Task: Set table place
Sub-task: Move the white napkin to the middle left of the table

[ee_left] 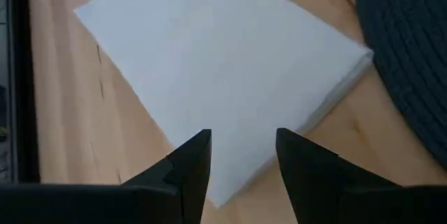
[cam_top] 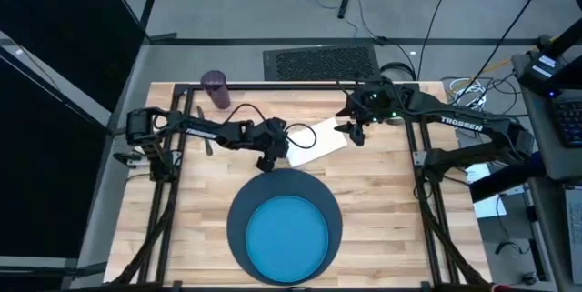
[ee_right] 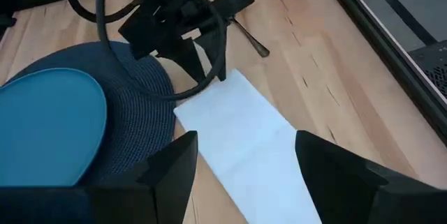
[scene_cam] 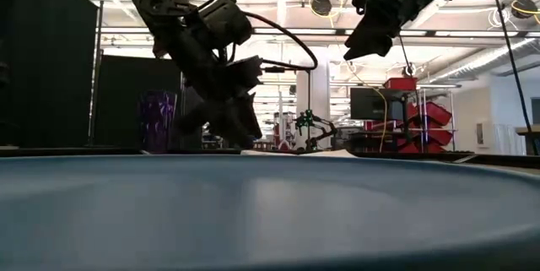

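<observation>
Napkin (cam_top: 316,140) lies flat on the table (cam_top: 382,228), just off the mat (cam_top: 238,210) at its 1 o'clock; long axis runs roughly 8-to-2 o'clock in the high view. Plate (cam_top: 287,236) centred on the mat, near the front edge. Left gripper (cam_top: 273,157) hovers over the napkin's lower-left end beside the mat rim, fingers (ee_left: 190,165) apart, nothing held. Right gripper (cam_top: 355,131) sits above the napkin's upper-right end, fingers spread. Purple cup (cam_top: 215,89) stands at the back edge, 11 o'clock. One utensil (ee_right: 248,37) lies behind the left gripper. Bare wood at 3 and 9 o'clock of the mat.
</observation>
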